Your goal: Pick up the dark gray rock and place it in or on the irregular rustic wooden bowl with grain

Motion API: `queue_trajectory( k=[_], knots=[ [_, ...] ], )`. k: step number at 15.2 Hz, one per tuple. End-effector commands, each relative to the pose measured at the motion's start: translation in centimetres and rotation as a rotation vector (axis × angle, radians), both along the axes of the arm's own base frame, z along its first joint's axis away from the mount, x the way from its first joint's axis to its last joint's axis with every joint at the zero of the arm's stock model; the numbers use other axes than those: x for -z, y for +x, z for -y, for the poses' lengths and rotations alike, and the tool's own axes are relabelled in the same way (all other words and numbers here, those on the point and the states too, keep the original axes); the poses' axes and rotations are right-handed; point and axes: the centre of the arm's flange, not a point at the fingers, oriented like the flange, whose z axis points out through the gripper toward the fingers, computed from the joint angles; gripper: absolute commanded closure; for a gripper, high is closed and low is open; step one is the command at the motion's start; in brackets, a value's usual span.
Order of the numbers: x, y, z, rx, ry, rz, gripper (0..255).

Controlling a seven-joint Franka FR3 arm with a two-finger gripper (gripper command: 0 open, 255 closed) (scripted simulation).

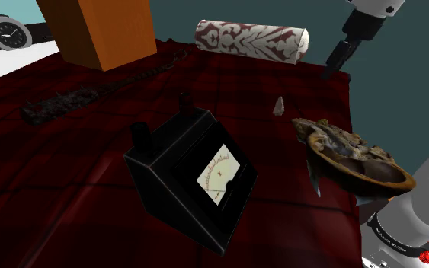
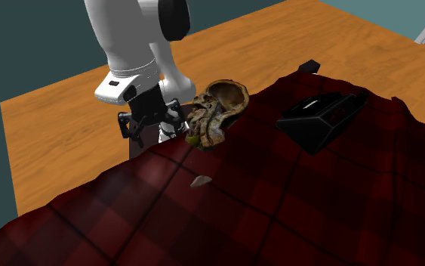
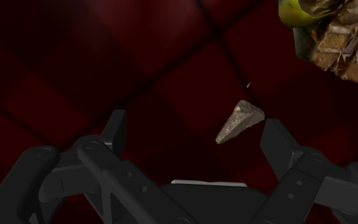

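Observation:
The rock (image 3: 239,121) is a small grey-brown wedge lying on the dark red plaid cloth (image 3: 75,70); it shows too as the rock (image 1: 280,105) and the rock (image 2: 201,181). My gripper (image 3: 193,130) hovers above it, open, with the rock nearer one finger (image 3: 274,141) and untouched. In the shoulder view the gripper (image 1: 338,57) hangs high above the cloth's far edge. The gripper (image 2: 152,121) sits above and behind the rock. The irregular wooden bowl (image 1: 357,152) rests at the cloth's edge; the bowl (image 2: 220,106) and the bowl (image 3: 336,35) lie close to the rock.
A black meter box (image 1: 186,179) stands mid-cloth, also the meter box (image 2: 320,117). A patterned roll (image 1: 251,38), an orange box (image 1: 98,30), a dark chain-like strip (image 1: 60,103) and a clock (image 1: 7,32) sit toward the back. The cloth covers a table.

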Motion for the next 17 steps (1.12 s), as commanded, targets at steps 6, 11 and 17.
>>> queue_trajectory(
  k=[6, 11, 17],
  knots=[
    [3.8, 3.2, -4.5, 0.213, 0.046, -0.036, 0],
    [7.5, 7.1, -8.5, 0.426, 0.092, -0.072, 0],
    [10.4, 8.4, -9.4, 0.473, 0.103, -0.08, 0]
  ],
)
